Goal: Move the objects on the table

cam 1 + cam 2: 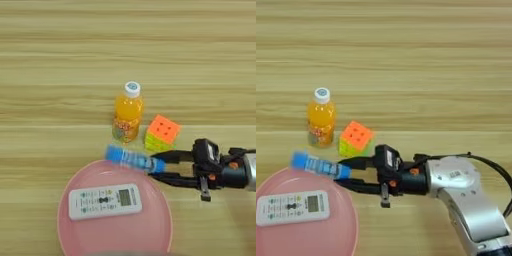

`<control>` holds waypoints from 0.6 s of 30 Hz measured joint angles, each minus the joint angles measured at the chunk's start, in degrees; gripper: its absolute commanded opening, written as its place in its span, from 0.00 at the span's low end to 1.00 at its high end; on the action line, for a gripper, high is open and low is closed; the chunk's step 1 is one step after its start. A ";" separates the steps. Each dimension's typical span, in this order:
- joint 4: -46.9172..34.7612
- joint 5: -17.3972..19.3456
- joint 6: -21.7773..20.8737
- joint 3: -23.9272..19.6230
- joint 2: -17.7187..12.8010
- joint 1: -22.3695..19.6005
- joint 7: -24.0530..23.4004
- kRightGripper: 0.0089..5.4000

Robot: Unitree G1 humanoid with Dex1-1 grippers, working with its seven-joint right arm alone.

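Observation:
A blue glue stick (131, 158) lies level over the far rim of the pink plate (160, 230). Its right end sits between the two black fingers of my right gripper (159, 168), which reaches in from the right and is shut on it. The stick (316, 165) points left, away from the gripper (346, 173). An orange juice bottle (128, 114) with a white cap stands upright just behind the stick. The orange-yellow-green puzzle cube (161, 132) rests to the right of the bottle, close behind the upper finger. All of it is on the light wooden table (60, 60).
A white remote control (105, 201) lies flat in the middle of the pink plate at the near left. My silver forearm (466, 195) crosses the near right corner of the table.

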 measured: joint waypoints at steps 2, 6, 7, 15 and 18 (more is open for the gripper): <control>-0.48 0.00 0.04 0.24 -0.62 0.23 0.96 0.25; -2.40 -0.01 0.10 1.87 -1.65 0.31 2.77 0.25; -2.57 -0.05 0.11 2.31 -1.97 0.31 3.18 0.25; -4.72 -3.63 0.89 9.63 -4.31 -2.38 8.12 0.25; -4.73 -4.65 1.10 11.03 -4.74 -3.22 9.06 0.25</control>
